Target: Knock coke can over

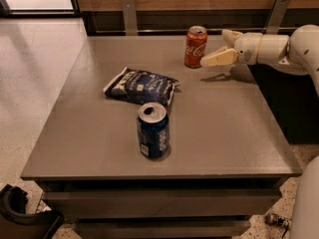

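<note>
The coke can (195, 47) is red-orange with white script and a silver top. It stands upright at the far middle of the grey table (224, 133). My gripper (215, 48) reaches in from the right, just to the right of the can at can height. It is open and empty. One cream finger (218, 58) points left, and its tip is very close to the can's lower right side. I cannot tell whether it touches. The other finger (230, 35) sits higher and further back.
A dark blue can (153, 130) stands upright near the table's front middle. A blue crinkled snack bag (141, 86) lies behind it, left of centre. A wooden wall with two metal brackets (129, 15) runs behind the table. A dark object (20, 213) sits on the floor at bottom left.
</note>
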### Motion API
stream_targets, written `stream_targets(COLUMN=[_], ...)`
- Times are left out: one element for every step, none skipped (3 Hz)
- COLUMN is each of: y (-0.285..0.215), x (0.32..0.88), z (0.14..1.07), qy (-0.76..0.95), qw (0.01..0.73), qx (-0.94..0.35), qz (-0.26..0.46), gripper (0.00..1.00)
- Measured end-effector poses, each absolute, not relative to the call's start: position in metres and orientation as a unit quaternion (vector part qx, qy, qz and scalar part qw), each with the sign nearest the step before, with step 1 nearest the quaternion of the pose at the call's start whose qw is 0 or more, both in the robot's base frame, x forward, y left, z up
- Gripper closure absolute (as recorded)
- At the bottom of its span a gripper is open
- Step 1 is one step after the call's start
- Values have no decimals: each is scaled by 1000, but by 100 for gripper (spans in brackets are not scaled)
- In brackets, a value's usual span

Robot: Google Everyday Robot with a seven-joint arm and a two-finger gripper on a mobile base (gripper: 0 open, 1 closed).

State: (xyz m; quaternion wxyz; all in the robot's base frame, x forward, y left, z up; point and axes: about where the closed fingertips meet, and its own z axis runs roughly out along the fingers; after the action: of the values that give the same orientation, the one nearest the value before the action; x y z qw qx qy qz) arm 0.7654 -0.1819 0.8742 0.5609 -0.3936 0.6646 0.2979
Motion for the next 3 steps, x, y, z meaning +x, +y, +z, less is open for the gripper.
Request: stream_targets(y=[-163, -151, -145], x=[769, 771, 773], z=[859, 858, 863], qy=[663, 654, 647], qw=[550, 552, 555], qx=[-393, -397, -401], qz=[322, 333, 335], gripper=[0, 0, 0])
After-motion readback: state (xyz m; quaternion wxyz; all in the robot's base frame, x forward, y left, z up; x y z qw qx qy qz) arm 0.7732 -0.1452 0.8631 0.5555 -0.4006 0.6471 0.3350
